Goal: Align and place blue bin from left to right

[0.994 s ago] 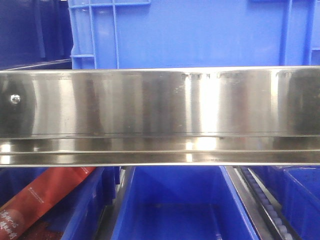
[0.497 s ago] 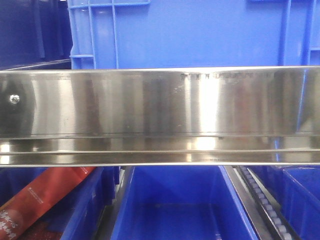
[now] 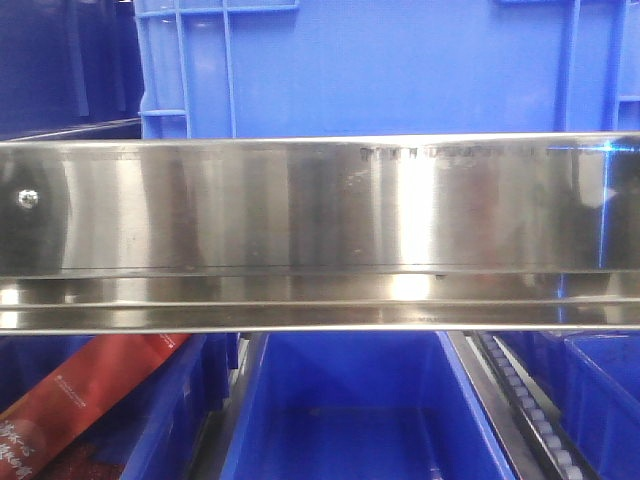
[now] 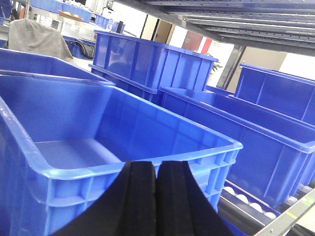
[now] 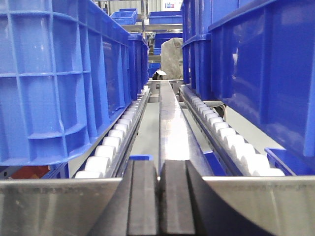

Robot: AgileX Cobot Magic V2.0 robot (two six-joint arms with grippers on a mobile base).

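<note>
The blue bin (image 3: 400, 65) fills the top of the front view, its smooth ribbed wall standing on the upper shelf behind a steel rail (image 3: 320, 210). Neither gripper shows in that view. In the left wrist view my left gripper (image 4: 156, 196) is shut on nothing, its black fingers (image 4: 140, 201) pressed together just before the rim of an open blue crate (image 4: 98, 147). My right gripper (image 5: 159, 201) is shut and empty too. It sits at a steel rail (image 5: 49, 206), facing the lane between a ribbed blue crate (image 5: 59, 78) on the left and stacked blue crates (image 5: 266, 69) on the right.
White roller tracks (image 5: 115, 140) and a steel divider strip (image 5: 170, 128) run away from the right gripper. Under the rail stands an open blue crate (image 3: 350, 410), with a red packet (image 3: 80, 400) in the crate to its left. More blue crates (image 4: 147, 59) stand behind the left gripper's crate.
In the front view the reflections on the steel rail have moved.
</note>
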